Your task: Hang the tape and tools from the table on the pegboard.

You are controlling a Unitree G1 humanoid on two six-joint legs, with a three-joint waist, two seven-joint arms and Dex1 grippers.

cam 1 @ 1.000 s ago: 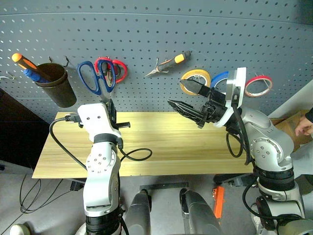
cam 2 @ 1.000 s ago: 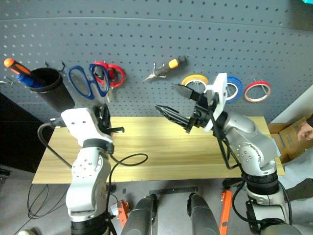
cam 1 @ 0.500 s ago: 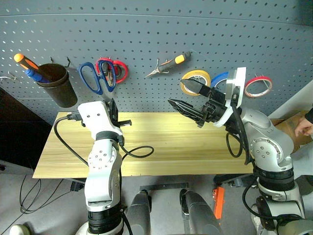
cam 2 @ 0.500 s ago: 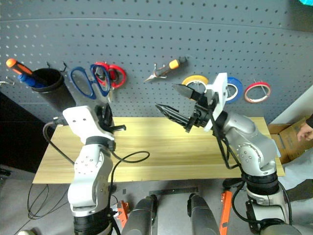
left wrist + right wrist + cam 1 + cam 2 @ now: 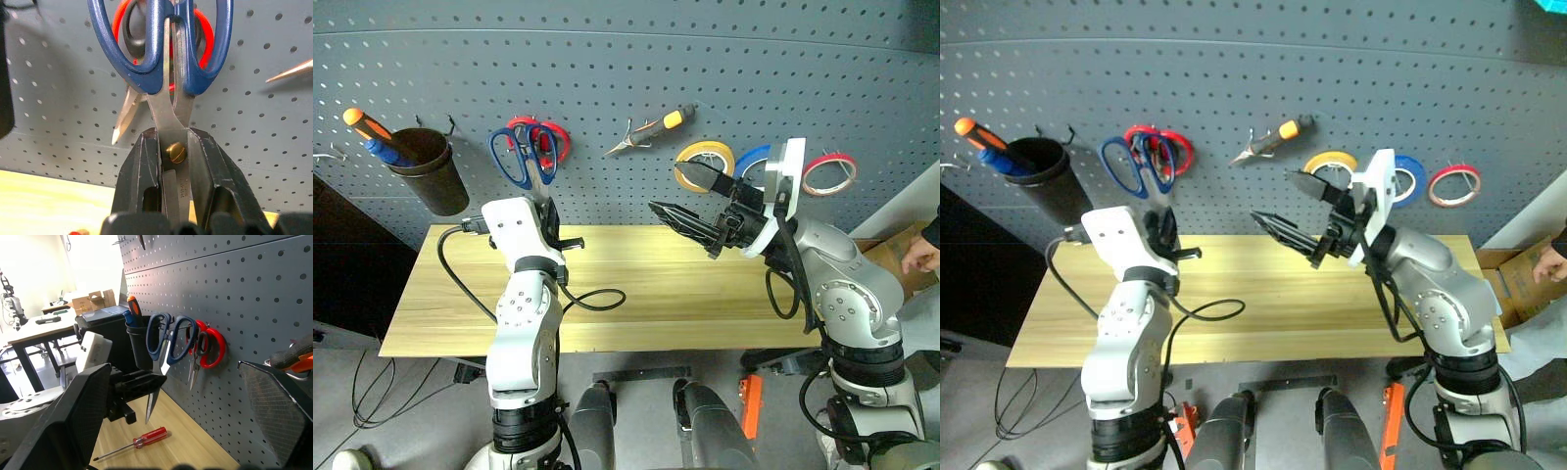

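the left tool (image 5: pixel 173 156) was clamped on the blades of the dark-blue-handled scissors (image 5: pixel 517 157), just at the brass pivot, handles raised toward 12 o'clock against the pegboard (image 5: pixel 607 69). gripping low on the blades kept both finger loops free, which in my judgement suited threading a loop over a hook. the red-handled scissors (image 5: pixel 550 140) hung just beside them at 3 o'clock. the right tool (image 5: pixel 690 196) stood spread wide and empty above the tabletop (image 5: pixel 636 294), well apart from the work, likely parked clear. the red-handled screwdriver (image 5: pixel 139 440) lay flat on the tabletop, not yet hung. the pliers (image 5: pixel 651 127) and the red tape ring (image 5: pixel 830 172) were already on hooks.
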